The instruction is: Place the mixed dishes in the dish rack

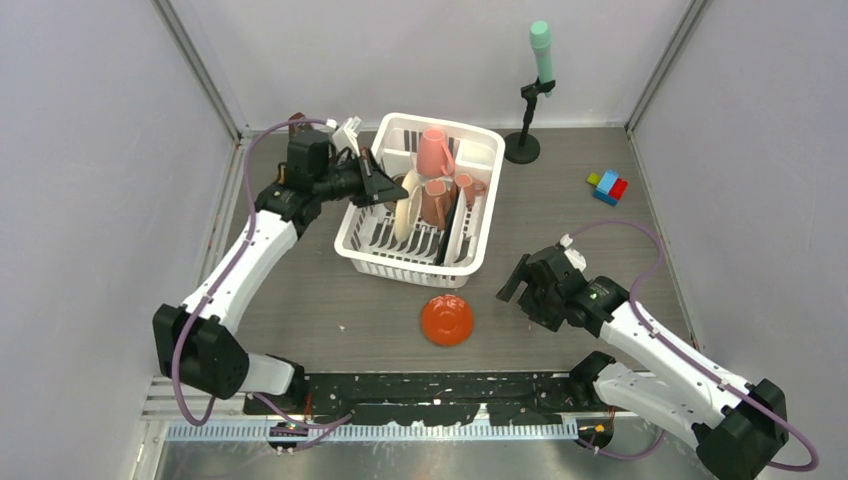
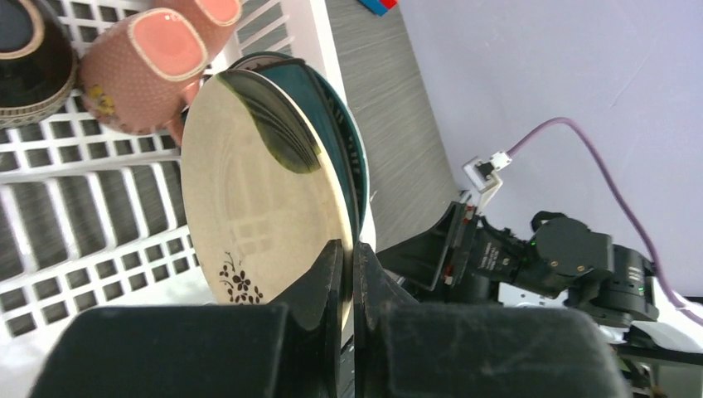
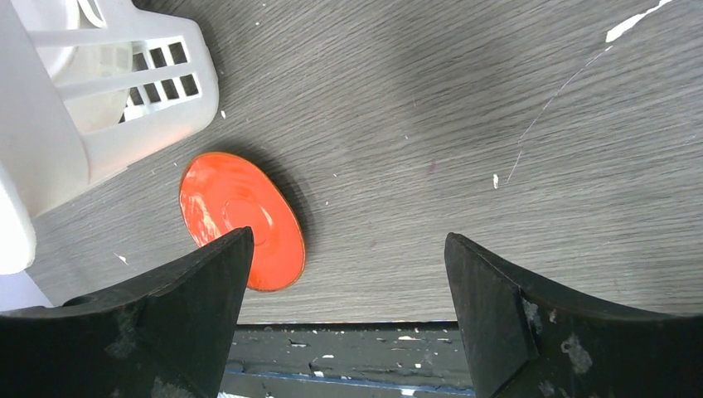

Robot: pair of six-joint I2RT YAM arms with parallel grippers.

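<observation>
The white dish rack (image 1: 470,260) stands mid-table. Three pink mugs (image 1: 434,152) (image 1: 437,200) sit in it; two show in the left wrist view (image 2: 145,70) (image 2: 207,8), next to a dark brown bowl (image 2: 25,50). A cream plate with a small flower motif (image 2: 257,191) stands on edge in the rack (image 1: 405,208), with a teal plate (image 2: 336,108) behind it. My left gripper (image 2: 349,249) (image 1: 392,188) is shut on the cream plate's rim. A small orange-red plate (image 1: 447,319) (image 3: 240,217) lies on the table in front of the rack. My right gripper (image 3: 348,240) (image 1: 512,280) is open and empty, to the right of it.
A teal-topped stick on a black stand (image 1: 522,147) is at the back right of the rack. Coloured toy blocks (image 1: 607,186) lie at the right. Walls close in the table on the left, back and right. The rack's corner (image 3: 124,91) is near the right gripper.
</observation>
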